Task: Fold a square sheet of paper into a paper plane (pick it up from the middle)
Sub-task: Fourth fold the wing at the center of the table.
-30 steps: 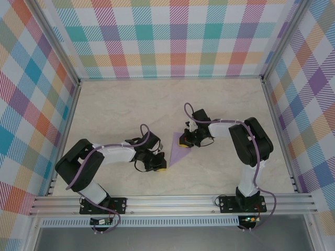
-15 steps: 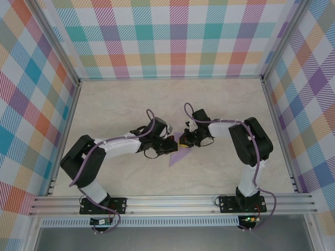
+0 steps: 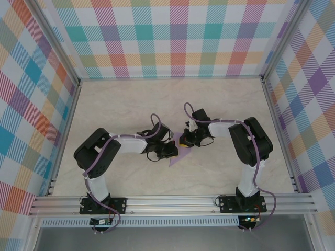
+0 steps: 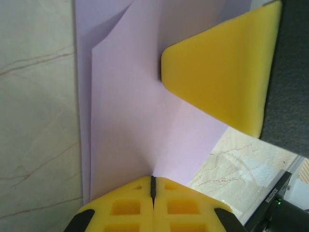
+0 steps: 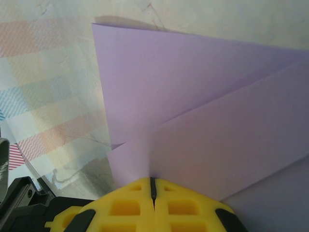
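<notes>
Overhead view of a marble-patterned table (image 3: 115, 104) inside checked walls, with two robot arms meeting near its centre over a lavender sheet of paper (image 3: 176, 158). The sheet is no longer a flat square. It lies on the table as a layered triangular shape whose narrow end points toward 7 o'clock. The left gripper (image 3: 170, 150) reaches in from 9 o'clock and the right gripper (image 3: 184, 140) from 2 o'clock, both at the wide end of the paper. Seen from each wrist, the yellow fingers (image 4: 130, 208) are pressed fully together, tips against the paper. Whether a layer is nipped between them or only pinned to the table cannot be told. The right wrist view shows one folded flap overlapping another along a slanted edge. The left wrist view shows stacked edges along the paper's 9 o'clock side. Judged from this, the early folds are made, but the shape looks too broad for a slim dart, so the narrowing and wing folds seem to remain.
</notes>
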Controlling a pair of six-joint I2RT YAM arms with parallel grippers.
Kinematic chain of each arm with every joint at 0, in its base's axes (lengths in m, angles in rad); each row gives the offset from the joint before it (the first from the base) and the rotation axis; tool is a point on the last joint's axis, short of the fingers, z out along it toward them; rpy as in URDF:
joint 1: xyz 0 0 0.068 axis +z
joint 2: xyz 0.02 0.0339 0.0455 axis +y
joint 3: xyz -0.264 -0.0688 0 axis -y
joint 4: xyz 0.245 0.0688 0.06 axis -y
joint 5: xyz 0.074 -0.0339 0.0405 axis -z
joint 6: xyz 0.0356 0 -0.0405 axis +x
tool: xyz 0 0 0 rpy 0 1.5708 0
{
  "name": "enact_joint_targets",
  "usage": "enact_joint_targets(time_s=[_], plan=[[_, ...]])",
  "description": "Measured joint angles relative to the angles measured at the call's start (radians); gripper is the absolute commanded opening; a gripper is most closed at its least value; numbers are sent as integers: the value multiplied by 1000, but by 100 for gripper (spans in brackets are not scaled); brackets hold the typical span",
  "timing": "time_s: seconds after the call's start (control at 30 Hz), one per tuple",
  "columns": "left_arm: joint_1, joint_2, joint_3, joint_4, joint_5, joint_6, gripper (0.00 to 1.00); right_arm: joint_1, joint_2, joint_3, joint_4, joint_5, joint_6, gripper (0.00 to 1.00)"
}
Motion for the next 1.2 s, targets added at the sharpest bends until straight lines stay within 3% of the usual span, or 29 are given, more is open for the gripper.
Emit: enact_joint_targets(time_s=[0.23, 0.47, 0.67, 0.8, 0.97, 1.2], plan=[[-1, -79, -114, 38, 19, 27, 0, 2, 1, 2, -2, -1, 0, 3], [-20, -203, -210, -76, 21, 61, 0, 2, 3, 7, -9, 0, 0, 3], [-30, -265, -217, -206, 18, 79, 0, 2, 3, 8, -11, 0, 0, 3], [-32, -297, -180, -204, 10, 61, 0, 2, 3, 9, -12, 0, 0, 3], [-33, -279, -100, -133, -16, 30, 0, 3, 3, 13, -16, 1, 0, 4], [-34, -137, -45, -90, -52, 21, 0, 4, 1, 13, -18, 2, 0, 4]])
